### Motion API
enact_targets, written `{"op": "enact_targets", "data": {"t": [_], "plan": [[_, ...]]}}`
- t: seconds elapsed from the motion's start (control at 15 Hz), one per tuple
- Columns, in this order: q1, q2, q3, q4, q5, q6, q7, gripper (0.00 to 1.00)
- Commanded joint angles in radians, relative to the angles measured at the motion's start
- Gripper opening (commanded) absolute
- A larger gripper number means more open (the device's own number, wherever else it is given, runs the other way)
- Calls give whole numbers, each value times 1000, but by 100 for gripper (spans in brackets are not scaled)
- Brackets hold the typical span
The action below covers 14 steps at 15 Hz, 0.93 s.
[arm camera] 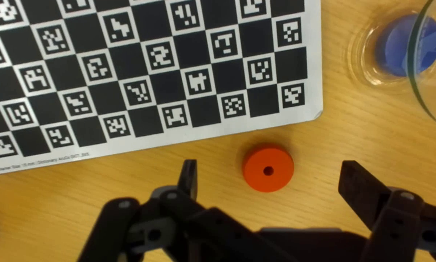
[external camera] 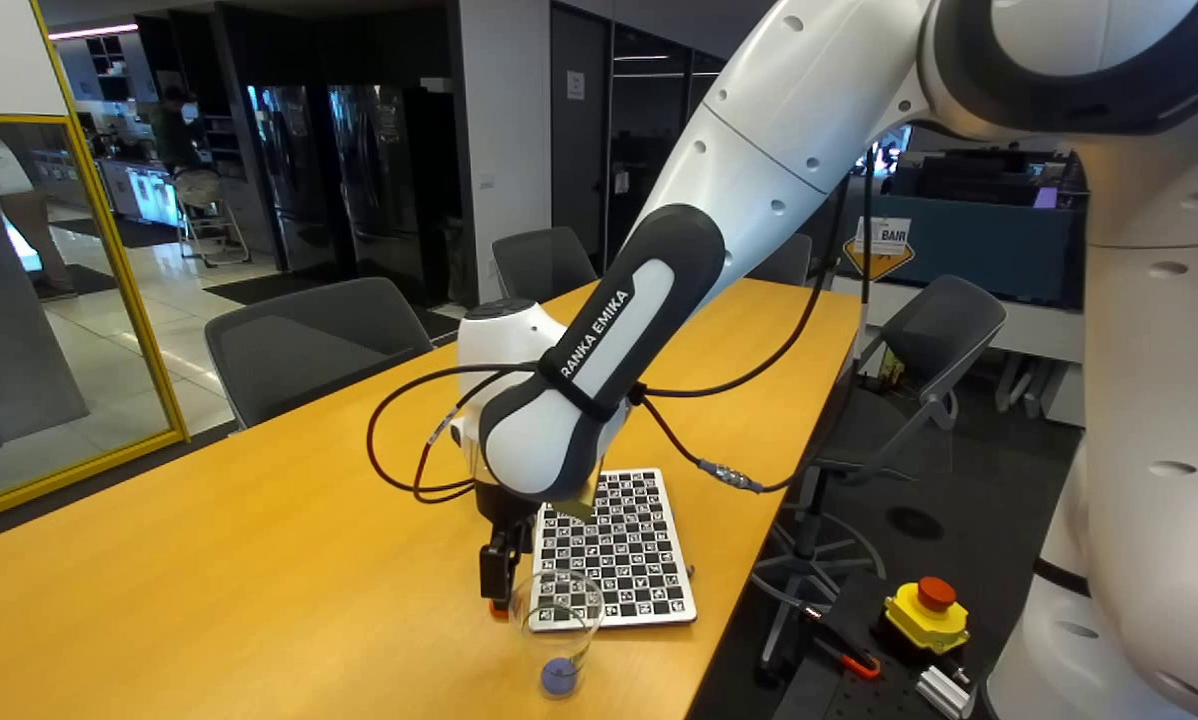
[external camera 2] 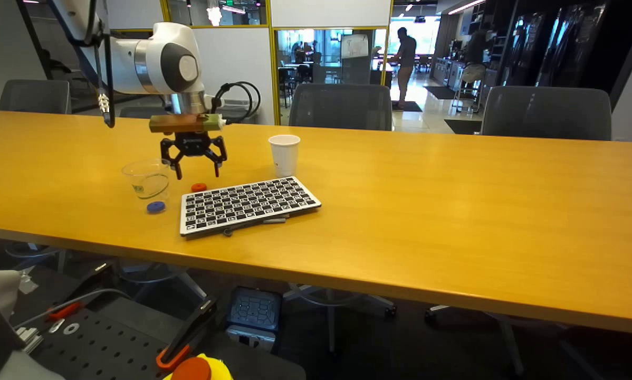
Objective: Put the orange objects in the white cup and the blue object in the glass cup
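Note:
An orange object [external camera 2: 199, 187], a round disc with a small central hole in the wrist view, lies flat on the table beside the board's edge. My gripper [external camera 2: 198, 175] hangs just above it, open. In the wrist view the orange disc [arm camera: 268, 169] shows between the spread fingers [arm camera: 189, 178], touching neither. The clear glass cup [external camera: 567, 630] stands upright close by. At its bottom sits the blue object [external camera: 559, 677], seen through the wall. The white cup [external camera 2: 284, 155] is upright behind the board; its inside is hidden, and only a sliver enters the wrist view.
A black-and-white checkered board [external camera 2: 247, 206] lies between the white cup and the glass cup, right next to the orange disc. Cables [external camera: 429, 430] loop out from the wrist. Chairs [external camera 2: 340, 105] line the table's far side.

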Motion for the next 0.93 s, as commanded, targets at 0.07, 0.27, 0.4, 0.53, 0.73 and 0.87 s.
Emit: {"op": "enact_targets", "data": {"t": [0.07,0.27,0.4,0.53,0.73,0.87], "plan": [[-27,3,36,-19,56,49,-98,100],[-31,14,44,-14,70,51,-123,100],[-36,23,48,-10,77,52,-137,100],[-41,33,50,-7,81,50,-147,100],[-49,44,51,2,81,42,-157,100],[-53,50,51,10,78,36,-163,100]]}}
